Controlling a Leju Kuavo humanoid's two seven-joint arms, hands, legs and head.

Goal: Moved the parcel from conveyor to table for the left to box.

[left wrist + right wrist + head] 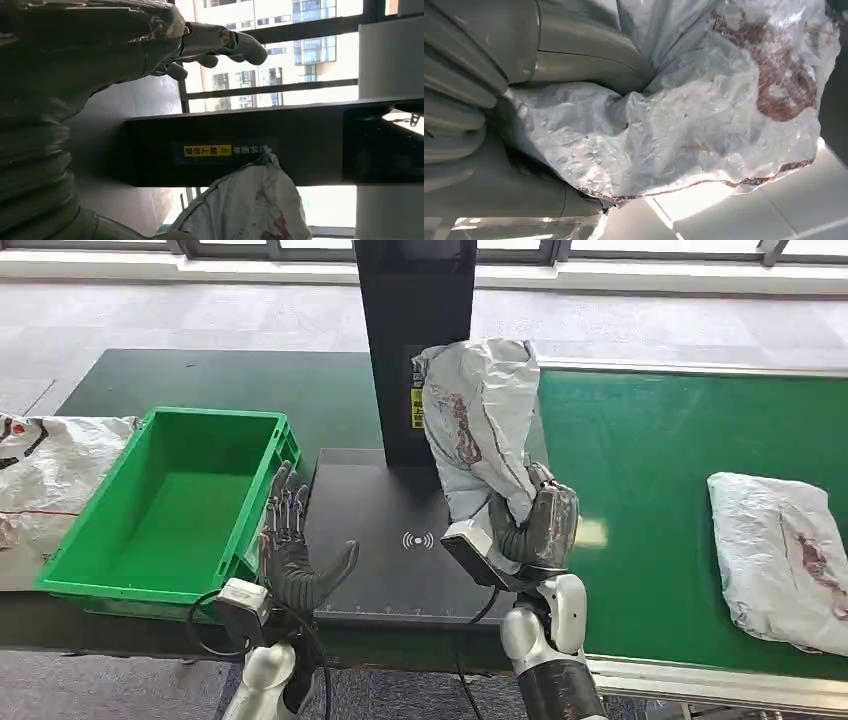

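Right hand: the right hand grips the lower end of a white plastic parcel, fingers wrapped around the crumpled film; the right wrist view shows the parcel bunched tight against the palm.
Parcel position: held up in the air above the right hand, standing roughly upright, in front of the black post and over the dark scanning pad of the table. It is clear of the conveyor, which lies to the outer side of the right hand.
Left hand: the left hand holds nothing, fingers spread and pointing up, palm turned toward the parcel. It hovers between the pad and the green crate, which is just beside it on its outer side.
Second parcel: another white parcel lies flat on the conveyor, well apart from the right hand.
Other bag: more white wrapping lies beyond the crate, far from both hands.
Done so far: the lift off the conveyor looks complete, and the parcel is already over the table.
Left to do: by my reading, the parcel must be set down on the pad or passed across, then the left hand takes it and puts it in the crate, which holds nothing yet.
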